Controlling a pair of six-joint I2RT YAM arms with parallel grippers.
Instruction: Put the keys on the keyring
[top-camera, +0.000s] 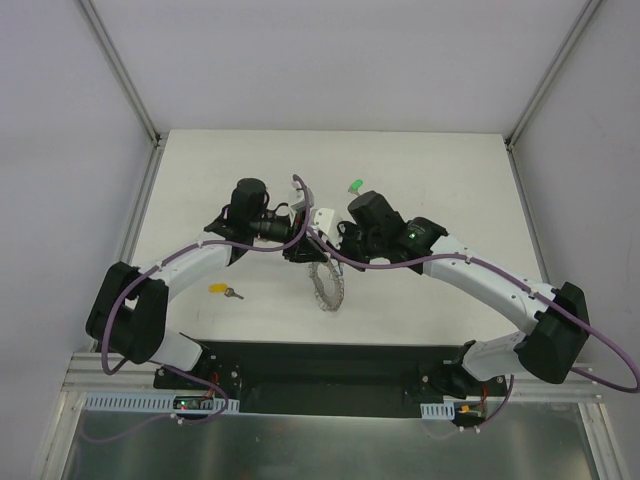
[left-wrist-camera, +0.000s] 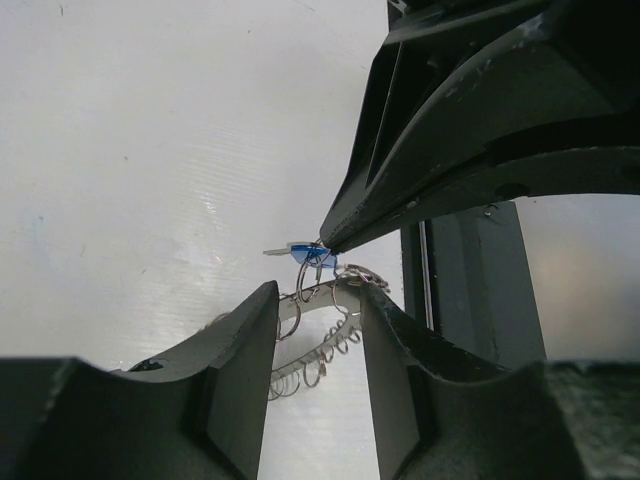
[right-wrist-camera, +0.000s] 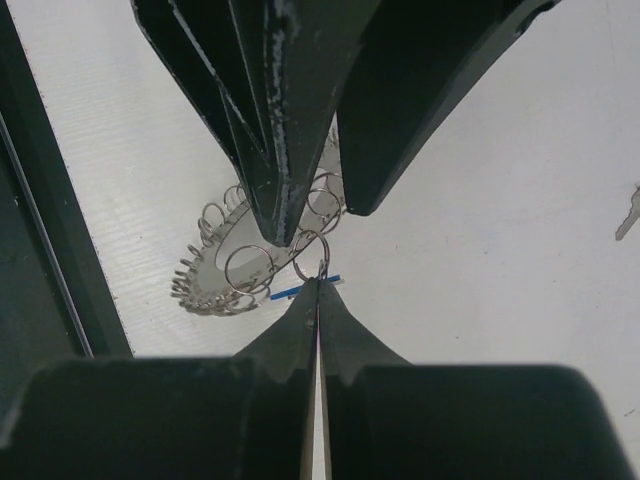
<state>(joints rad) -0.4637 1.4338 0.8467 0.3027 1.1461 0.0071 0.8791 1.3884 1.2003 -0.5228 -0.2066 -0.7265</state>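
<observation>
R gripper (right-wrist-camera: 318, 284) clamped on blue key (right-wrist-camera: 288, 293), prob.

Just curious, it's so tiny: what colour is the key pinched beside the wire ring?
Blue. The key shows best in the left wrist view.

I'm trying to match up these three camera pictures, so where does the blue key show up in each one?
Top external: just visible, a tiny blue spot below where the two grippers meet, at the keyring's upper right edge.
Left wrist: blue key at centre, at the tip of the right fingers.
Right wrist: just below centre, a thin blue sliver pinched by the same fingers.
Shared landmark: the keyring, seen in all three views.
</observation>
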